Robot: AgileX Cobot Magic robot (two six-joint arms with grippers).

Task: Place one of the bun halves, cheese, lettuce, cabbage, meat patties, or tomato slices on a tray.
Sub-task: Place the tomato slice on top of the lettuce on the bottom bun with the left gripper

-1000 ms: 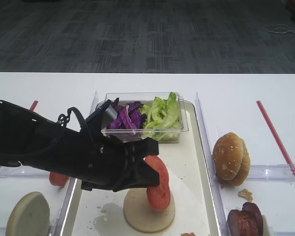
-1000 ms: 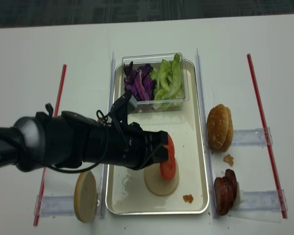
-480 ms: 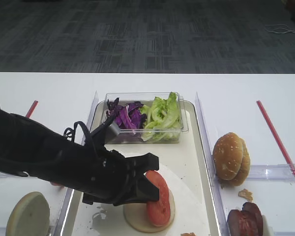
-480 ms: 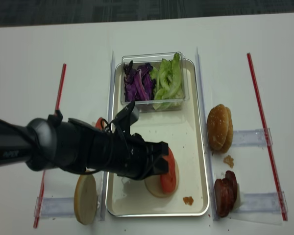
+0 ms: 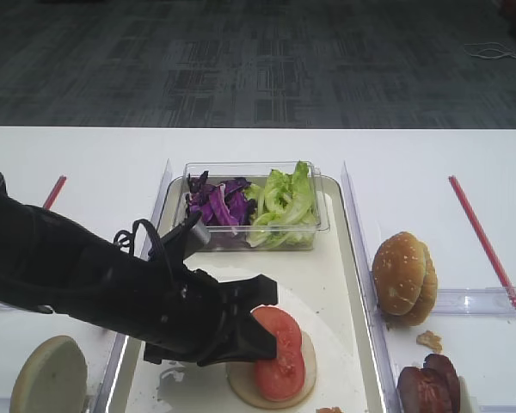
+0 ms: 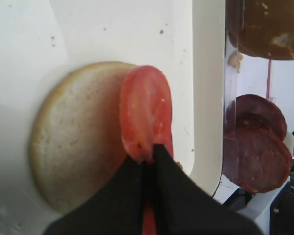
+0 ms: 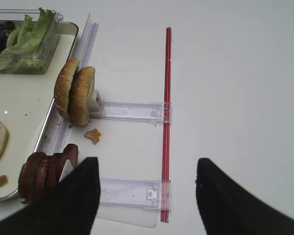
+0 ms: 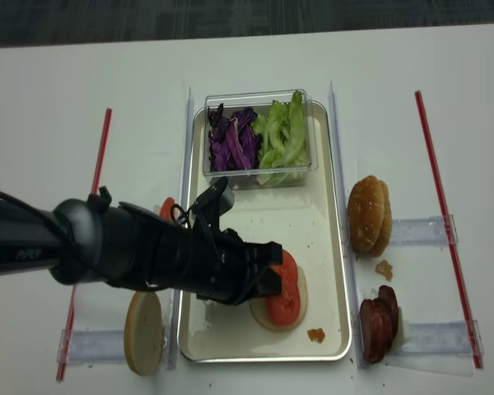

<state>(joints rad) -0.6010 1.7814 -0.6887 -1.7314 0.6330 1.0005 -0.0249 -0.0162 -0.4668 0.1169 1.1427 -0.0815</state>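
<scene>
The left claw (image 6: 148, 161) is pinched shut on the edge of a tomato slice (image 6: 146, 111), which leans tilted over a bun half (image 6: 76, 142) lying cut face up on the tray (image 5: 340, 258), towards the tray's near end. The slice looks to touch the bun already along its lower side, so the step in hand seems to be the laying down. To do it well, the claw should probably sink a little lower and tip the slice flat before parting, so that it drops centred on the bun instead of sliding off towards the tray's right rim; the parting ought to be slow, since a wet slice may cling to one fingertip.

The left wrist view shows the grip most closely: the two dark tips meet on the slice's near rim, and the slice overhangs the bun's right side. It also catches the meat patties (image 6: 257, 147) beyond the rim. The high views show that pinch from farther off, and give the layout: a tub with cabbage (image 8: 230, 136) and lettuce (image 8: 284, 136) at the tray's far end, and another bun half (image 8: 144, 329) left of the tray near the tabletop's front edge. The right wrist view shows the right claw (image 7: 147, 191) standing wide and empty over the tabletop's right side, beside the stacked crusted buns (image 7: 76, 98).
</scene>
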